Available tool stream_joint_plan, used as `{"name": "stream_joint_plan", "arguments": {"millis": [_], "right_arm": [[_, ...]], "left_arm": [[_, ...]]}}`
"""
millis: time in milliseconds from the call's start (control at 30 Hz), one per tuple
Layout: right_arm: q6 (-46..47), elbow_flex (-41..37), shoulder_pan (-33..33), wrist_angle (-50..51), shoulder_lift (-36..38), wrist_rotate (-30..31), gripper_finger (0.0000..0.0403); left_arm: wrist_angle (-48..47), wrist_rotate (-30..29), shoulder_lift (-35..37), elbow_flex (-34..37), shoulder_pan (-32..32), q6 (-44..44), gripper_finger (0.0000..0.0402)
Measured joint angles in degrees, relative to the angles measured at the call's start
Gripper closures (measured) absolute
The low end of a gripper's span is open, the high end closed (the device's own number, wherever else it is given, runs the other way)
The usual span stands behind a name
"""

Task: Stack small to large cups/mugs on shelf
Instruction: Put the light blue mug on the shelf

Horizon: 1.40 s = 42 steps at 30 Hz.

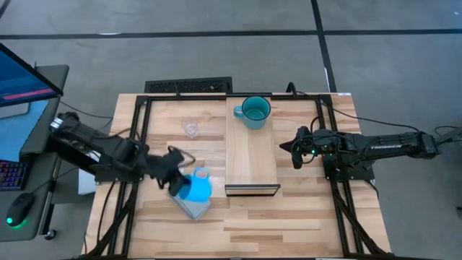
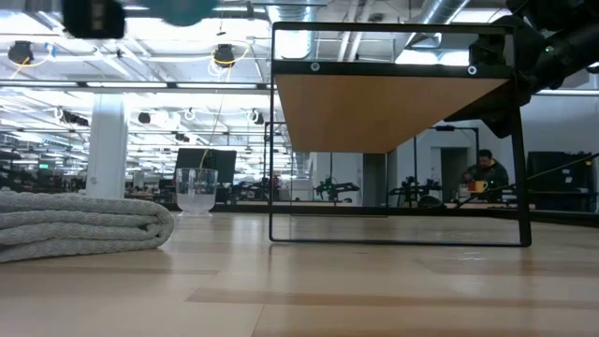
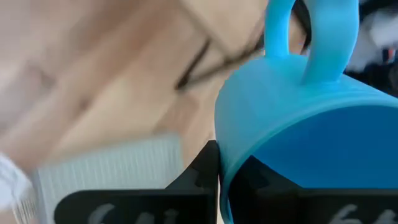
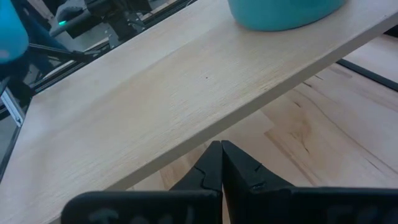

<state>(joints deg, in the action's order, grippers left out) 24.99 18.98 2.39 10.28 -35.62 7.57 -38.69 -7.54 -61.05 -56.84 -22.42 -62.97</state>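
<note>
Left gripper (image 1: pixel 180 180): clamped on the rim wall of the medium bright blue handled mug (image 1: pixel 198 186), 1 finger inside and 1 outside as the left wrist view shows; the mug is carried above the folded grey cloth, left of the shelf
Right gripper (image 1: pixel 294 153): fingers pressed together on nothing, waiting just off the right edge of the long raised shelf of pale wood planks (image 1: pixel 251 155)
Large teal handled mug (image 1: pixel 254 111): upright at the far end of the shelf, mouth up, handle toward the left
Tiny clear glass cup (image 1: pixel 191 128): standing on the slatted wooden tabletop (image 1: pixel 281 224), left of the shelf and well apart from both arms
Step in hand: judged to be step 2 of 3, carrying the blue mug toward the teal one
Next move: likely calls for lifting the blue mug over the shelf edge, turning it mouth up and lowering it into the teal mug
Hard to make out: in the low view the lifted mug is only a blurred blue patch at the top edge; whether it clears the cloth cannot be told from above; the teal mug is cut off in the right wrist view
</note>
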Motion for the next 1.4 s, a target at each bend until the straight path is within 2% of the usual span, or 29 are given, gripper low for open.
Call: {"name": "stream_joint_plan", "arguments": {"millis": [300, 400, 600, 833, 1033, 1167, 1400], "right_arm": [[0.00, 0.00, 0.00, -0.02, 0.02, 0.00, 0.0379], [0.00, 0.00, 0.00, -0.02, 0.02, 0.00, 0.0379], [0.02, 0.00, 0.00, 0.10, 0.00, 0.00, 0.0379], [0.45, 0.00, -0.13, 1.83, 0.02, -0.25, 0.0379], [1.97, 0.00, -0.13, 5.97, 0.00, -1.06, 0.0381], [1.97, 0.00, -0.13, 6.01, 0.00, -1.07, 0.0390], [1.72, 0.00, -0.13, 5.99, 0.00, -1.09, 0.0384]], "left_arm": [[0.85, -4.47, -6.14, -11.71, 8.70, 11.77, 0.0401], [0.21, -2.85, -9.63, -15.95, 11.33, 15.31, 0.0401], [-6.85, -0.10, -17.79, -24.17, 16.89, 20.59, 0.0401], [-8.95, 5.02, -26.97, -33.77, 21.66, 27.85, 0.0401], [-13.74, 4.74, -32.65, -42.45, 25.50, 32.75, 0.0401], [-16.40, 4.67, -35.50, -45.48, 27.57, 35.89, 0.0401], [-18.75, 8.34, -36.64, -46.78, 29.11, 43.64, 0.0401]]}}
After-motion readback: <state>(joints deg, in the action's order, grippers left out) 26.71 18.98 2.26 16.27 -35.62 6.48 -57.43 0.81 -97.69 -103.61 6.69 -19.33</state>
